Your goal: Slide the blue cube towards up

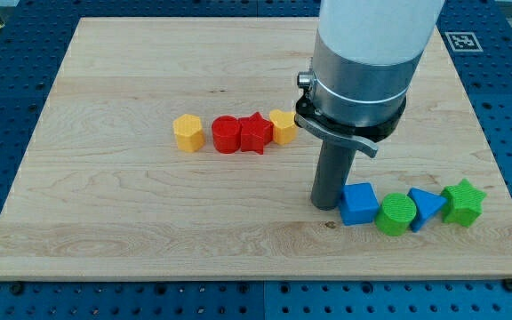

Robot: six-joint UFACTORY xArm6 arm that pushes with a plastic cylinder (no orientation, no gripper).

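Tip [327,206] down on board [105,213], touching or just beside left side of blue cube [359,204]. No hand or claw on arm, only plain dark rod, so nothing grasped. Blue cube at left end of row near view's bottom right: green cylinder [396,214] touching its right, then blue triangle block [425,209], then green star block [462,202]. Second row nearer board's middle, well apart: yellow hexagon block [188,132], red cylinder [226,134], red star block [255,133], another yellow block [284,126] partly hidden behind arm's grey collar [354,89].
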